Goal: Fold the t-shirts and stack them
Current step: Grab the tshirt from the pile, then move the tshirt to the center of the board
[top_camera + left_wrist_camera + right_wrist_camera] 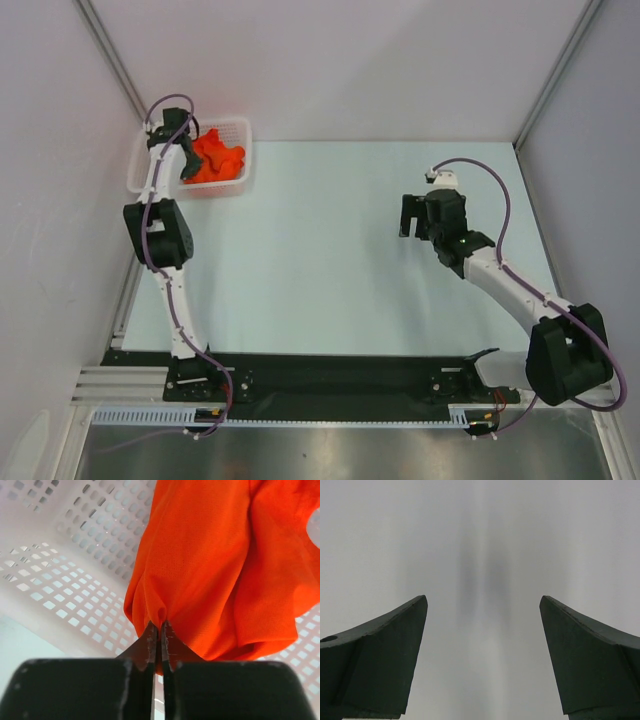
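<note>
The bright orange-red t-shirt (217, 160) lies crumpled in the white mesh basket (238, 133) at the table's far left. My left gripper (188, 168) is inside the basket and is shut on a pinched fold of the t-shirt (215, 565); its fingers (150, 640) meet with orange cloth between them, and the cloth bunches above them. My right gripper (411, 218) is open and empty over the bare table at mid right. In the right wrist view its fingers (395, 650) stand wide apart over the plain surface.
The pale table (320, 250) is bounded by white walls at the back and sides. A black rail (330, 385) with both arm bases runs along the near edge. The basket's perforated wall (95, 535) is close to my left gripper.
</note>
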Motion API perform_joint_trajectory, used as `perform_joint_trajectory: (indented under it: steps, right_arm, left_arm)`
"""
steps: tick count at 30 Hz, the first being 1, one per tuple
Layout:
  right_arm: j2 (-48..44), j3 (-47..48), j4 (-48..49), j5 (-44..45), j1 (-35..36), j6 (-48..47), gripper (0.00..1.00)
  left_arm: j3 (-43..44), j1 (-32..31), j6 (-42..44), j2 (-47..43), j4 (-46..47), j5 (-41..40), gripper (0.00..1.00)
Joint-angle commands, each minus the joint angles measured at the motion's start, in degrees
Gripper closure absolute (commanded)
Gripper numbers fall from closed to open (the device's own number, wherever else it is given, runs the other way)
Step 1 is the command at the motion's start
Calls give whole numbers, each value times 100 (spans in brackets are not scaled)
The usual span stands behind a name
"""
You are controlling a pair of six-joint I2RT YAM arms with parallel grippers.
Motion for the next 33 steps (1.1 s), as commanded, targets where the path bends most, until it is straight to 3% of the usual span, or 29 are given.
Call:
perform_joint_trajectory:
  steps: [1, 9, 17, 21, 22, 23, 24, 26, 31, 33]
  right_arm:
    - [-307, 372, -240, -14, 24, -97, 0]
    - [-859, 724, -1162, -489, 32, 404, 0]
    - [-1835, 1066, -1988, -972, 32, 624, 0]
    - [-2126, 1400, -2656, -1043, 32, 835, 0]
    - [-2170, 1444, -2962, -1077, 41, 922, 0]
    - [-2274, 1488, -3113, -1086, 41, 958, 0]
    - [-2336, 1506, -3236, -1165, 32, 984, 0]
    - [-2529, 1497, -3483, -1271, 32, 1037, 0]
    - [-2601, 1313, -3746, -2053, 41, 1046, 0]
    - [-2444, 1252, -3887, -2106, 41, 1116, 0]
  left_arm:
    - [539, 6, -8, -325, 6, 210, 100]
    - [830, -732, 238, -2229, 262, 588, 100]
    - [1077, -2751, 230, -4006, -46, 535, 100]
    - [360, -3299, -174, -4842, -90, 736, 99]
    - [130, -3386, -323, -5017, -64, 902, 91]
    - [-107, -3405, -376, -5271, -46, 991, 77]
    - [-597, -3414, -412, -5378, -55, 1061, 35]
    - [-926, -3414, -403, -5545, -317, 1036, 1]
    - [-1655, -3422, -227, -5686, -1397, 431, 0]
    - [-2607, -3422, -297, -6123, -1505, 394, 0]
